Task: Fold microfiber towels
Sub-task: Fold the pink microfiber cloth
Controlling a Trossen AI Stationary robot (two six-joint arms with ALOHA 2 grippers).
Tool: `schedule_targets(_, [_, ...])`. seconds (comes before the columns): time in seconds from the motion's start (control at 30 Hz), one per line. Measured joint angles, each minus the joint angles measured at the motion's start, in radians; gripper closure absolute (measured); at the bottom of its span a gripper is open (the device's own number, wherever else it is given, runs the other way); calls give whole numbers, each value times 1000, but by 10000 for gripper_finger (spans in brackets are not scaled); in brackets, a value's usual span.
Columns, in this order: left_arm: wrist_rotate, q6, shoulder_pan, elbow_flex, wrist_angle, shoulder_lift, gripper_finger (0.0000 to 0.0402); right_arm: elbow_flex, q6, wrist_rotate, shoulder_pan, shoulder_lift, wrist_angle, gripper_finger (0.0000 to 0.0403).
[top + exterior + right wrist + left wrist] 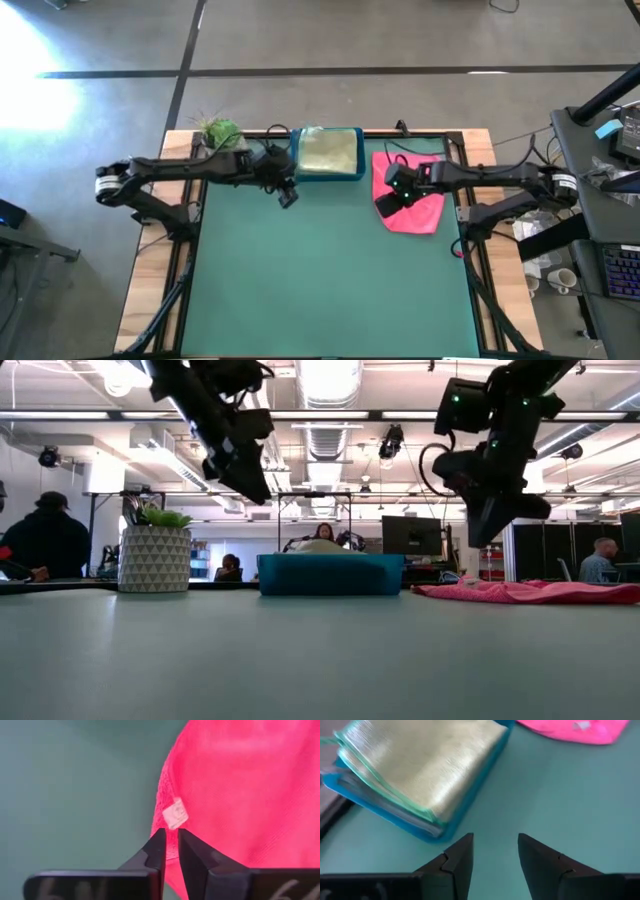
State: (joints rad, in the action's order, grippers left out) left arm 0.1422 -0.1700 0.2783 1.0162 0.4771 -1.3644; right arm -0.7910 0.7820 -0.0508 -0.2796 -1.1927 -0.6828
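Looking across the green table (pixel 330 280), I see both grippers raised off it. My right gripper (pixel 171 845) hangs over the near-left edge of the pink towel (pixel 410 195), its fingers narrowed to a slim gap above the towel's white tag (pixel 175 813); they seem to hold nothing, though I can't be sure. My left gripper (pixel 495 851) hovers empty with fingers apart, just beside the blue tray (pixel 328 175). A pale folded towel (pixel 427 765) lies in that tray. A potted plant (pixel 155 550) stands at the far-left corner.
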Motion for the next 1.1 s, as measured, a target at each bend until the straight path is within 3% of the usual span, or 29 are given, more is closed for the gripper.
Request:
schedule_targets(0.27, [19, -125, -89, -122, 1, 88, 263, 29, 93, 157, 54, -1, 10, 385])
schedule_targets(0.73, [40, -165, -123, -173, -9, 176, 263, 81, 195, 159, 59, -136, 34, 385])
schedule_targets(1.1, [40, -165, -124, -192, -11, 163, 263, 79, 298, 96, 164, -249, 235, 385])
